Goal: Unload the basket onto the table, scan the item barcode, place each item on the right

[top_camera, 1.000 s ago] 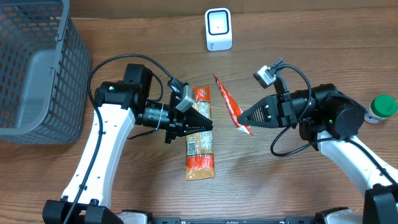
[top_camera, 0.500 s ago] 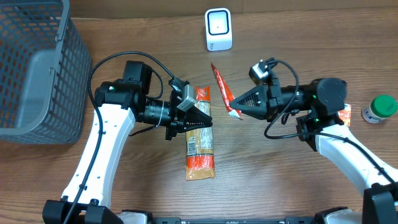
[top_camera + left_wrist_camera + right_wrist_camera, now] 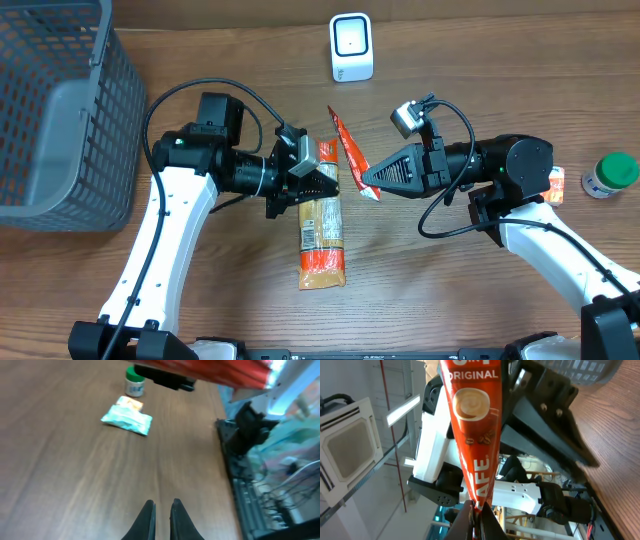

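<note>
1. So, starting at the right gripper [image 3: 370, 186]: its jaws are clamped on the near end of the red coffee sachet [image 3: 345, 150], which hangs in the air above the table instead of lying on it.
2. The sachet's long axis runs from that pinch diagonally up-table and a bit left. The white scanner [image 3: 351, 47] sits past the free end, well apart from it, roughly along the same line. My guess is the next move is all about carrying the sachet that way and turning the right face toward the scanner.
3. The right arm is the obvious one for this since it already has the sachet. The left gripper [image 3: 333, 188] is closed on nothing and hovers over the orange snack packet [image 3: 322, 235], just beside the sachet's held end.
4. Right wrist view: the fingers pinch the sachet [image 3: 472, 425] at its bottom edge, and the printed side faces the camera ("ORIGINAL", a coffee cup). I can't see a barcode on that side, and the scanner isn't in shot.
5. Only the overhead view shows the scanner and the gap to it. The left wrist view confirms its own fingers [image 3: 149, 512] are empty.
</note>
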Robot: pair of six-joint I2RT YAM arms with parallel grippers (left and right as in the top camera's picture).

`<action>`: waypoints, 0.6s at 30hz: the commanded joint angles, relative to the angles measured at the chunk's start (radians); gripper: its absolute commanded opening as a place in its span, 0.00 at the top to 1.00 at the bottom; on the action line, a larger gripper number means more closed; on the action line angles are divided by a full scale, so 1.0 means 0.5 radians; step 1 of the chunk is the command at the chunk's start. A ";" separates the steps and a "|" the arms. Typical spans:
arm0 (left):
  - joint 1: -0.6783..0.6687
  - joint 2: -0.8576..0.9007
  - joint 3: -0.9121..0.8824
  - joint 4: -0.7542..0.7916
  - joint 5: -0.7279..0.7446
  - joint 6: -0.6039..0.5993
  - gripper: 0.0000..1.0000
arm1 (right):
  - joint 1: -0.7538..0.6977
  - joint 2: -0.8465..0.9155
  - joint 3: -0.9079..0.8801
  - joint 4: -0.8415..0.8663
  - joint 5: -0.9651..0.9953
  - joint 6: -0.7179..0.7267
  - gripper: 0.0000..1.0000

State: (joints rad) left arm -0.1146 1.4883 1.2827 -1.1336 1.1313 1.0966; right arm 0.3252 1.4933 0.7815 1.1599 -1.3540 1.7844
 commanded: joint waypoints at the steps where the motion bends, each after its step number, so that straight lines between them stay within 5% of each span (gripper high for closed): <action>1: -0.008 0.001 0.000 0.149 -0.025 -0.213 0.96 | 0.006 -0.022 -0.008 0.017 0.015 0.039 0.96; 18: -0.007 0.004 0.000 0.388 -0.162 -0.400 0.96 | 0.002 -0.022 -0.008 0.011 0.036 0.027 0.96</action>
State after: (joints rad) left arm -0.1146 1.4883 1.2816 -0.9440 1.0813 0.9192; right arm 0.3252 1.4933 0.7815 1.1595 -1.3529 1.8034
